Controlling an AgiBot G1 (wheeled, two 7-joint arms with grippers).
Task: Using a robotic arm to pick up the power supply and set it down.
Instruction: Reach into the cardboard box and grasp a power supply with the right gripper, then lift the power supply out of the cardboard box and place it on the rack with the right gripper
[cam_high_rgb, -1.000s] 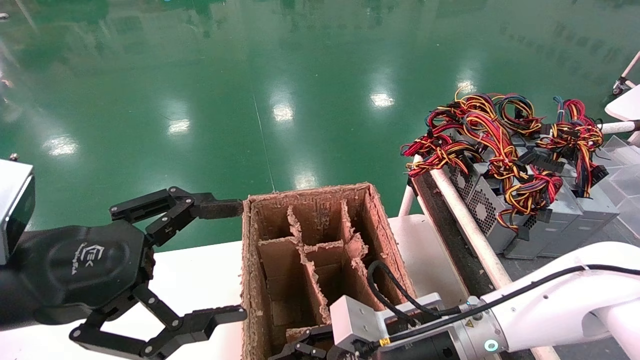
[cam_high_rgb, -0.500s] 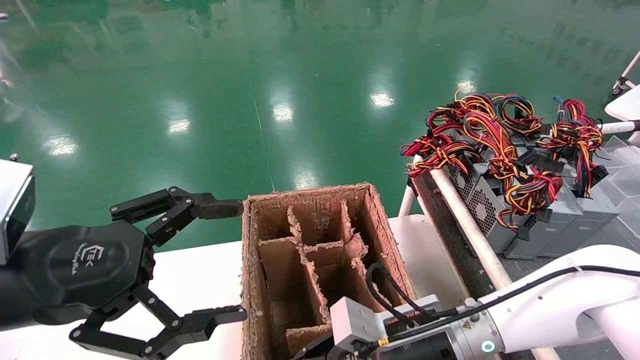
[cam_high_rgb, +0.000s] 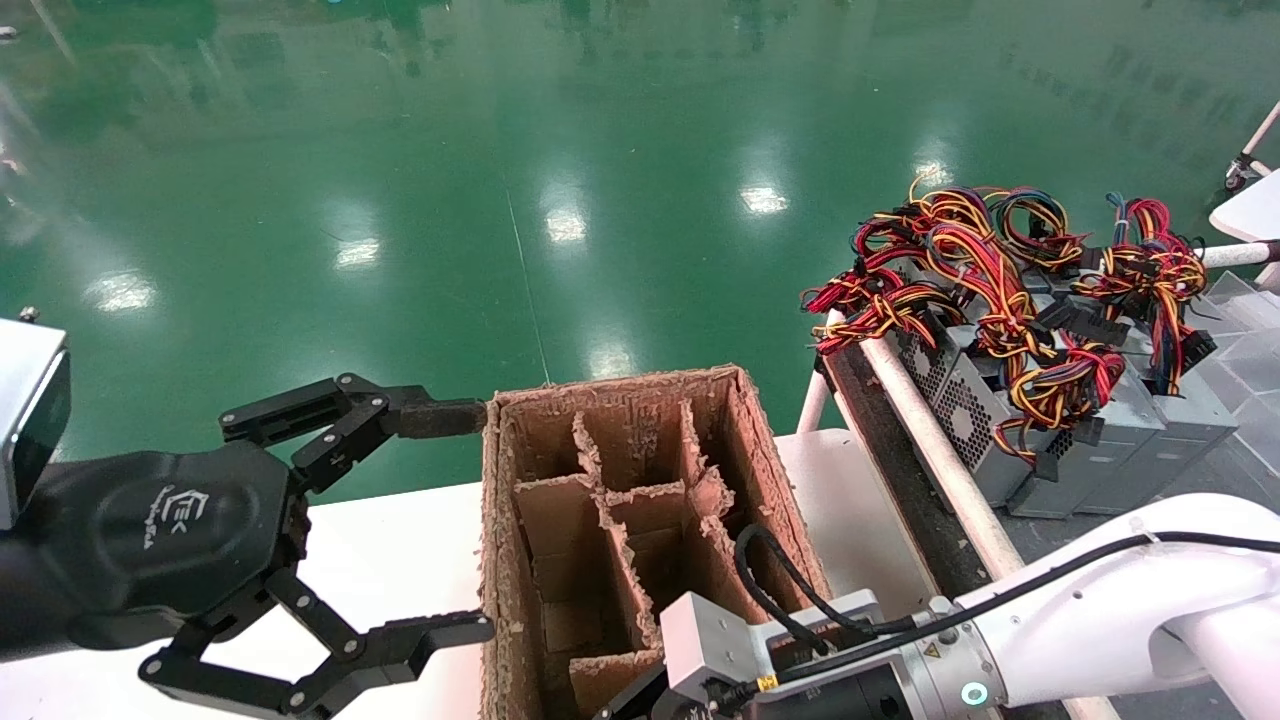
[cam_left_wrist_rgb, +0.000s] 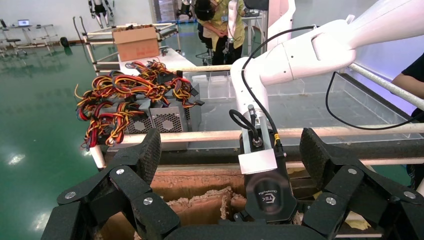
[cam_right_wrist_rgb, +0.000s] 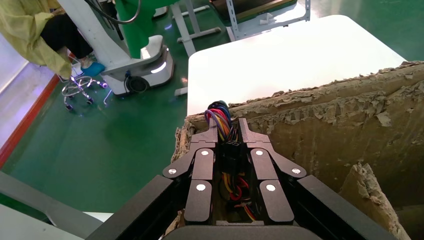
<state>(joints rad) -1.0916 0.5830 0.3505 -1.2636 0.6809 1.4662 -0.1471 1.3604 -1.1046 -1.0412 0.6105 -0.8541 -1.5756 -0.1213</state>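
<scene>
My right gripper is shut on a bundle of red, yellow, black and blue-purple wires with a black plug, the power supply's cable. It reaches down into a near compartment of the brown cardboard divider box. The supply's metal body is hidden below the fingers. In the head view only the right arm's silver wrist box shows at the box's near edge. My left gripper stands open beside the box's left wall, holding nothing. In the left wrist view its fingers frame the right arm's black palm.
Several other silver power supplies with tangled wire bundles lie on a rack at the right behind a white rail. The box stands on a white table. Green floor lies beyond. A person stands behind the rack.
The right arm has sunk slightly, and its fingers have dropped below the head view's bottom edge. The left arm has not moved.
</scene>
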